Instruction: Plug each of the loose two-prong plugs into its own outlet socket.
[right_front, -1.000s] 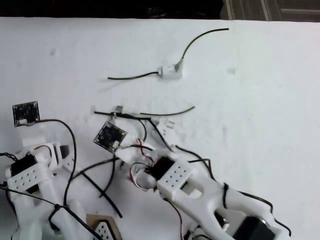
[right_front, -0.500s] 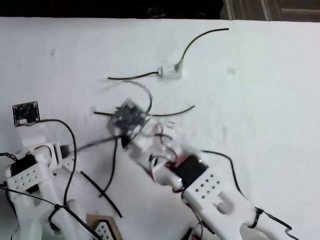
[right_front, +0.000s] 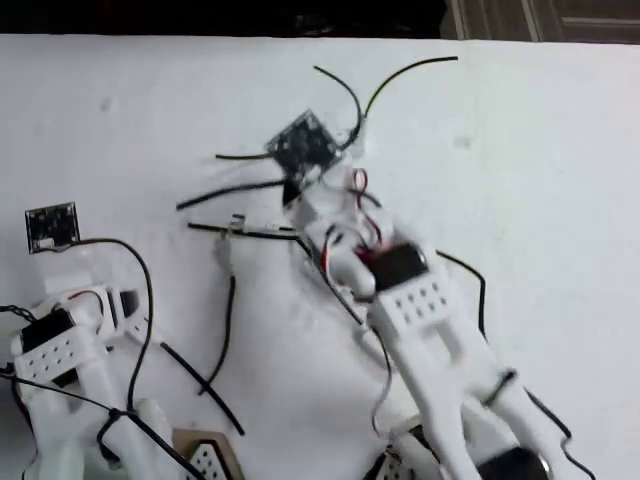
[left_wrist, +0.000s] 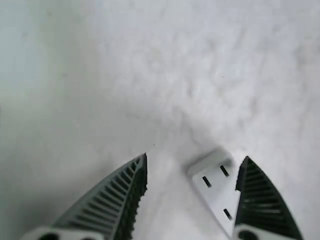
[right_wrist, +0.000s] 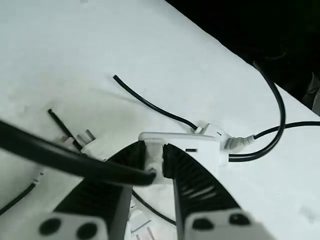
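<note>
Swinging up the desk (right_front: 540, 150) since a second ago, our right arm (right_front: 420, 310) holds its right fingers (right_wrist: 192, 180) nearly pressed together at the plugged socket (right_wrist: 200, 142). A loose plug (right_wrist: 90, 145) lies near. Our left fingers (left_wrist: 120, 195) are spread beside another socket (left_wrist: 215, 182).

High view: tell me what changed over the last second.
The right arm swung from the near middle of the table toward its far edge. Its gripper is now closed on a white plug, beside the far connector, and a black cord trails out to the side. The left arm and the loose plug stayed put.
</note>
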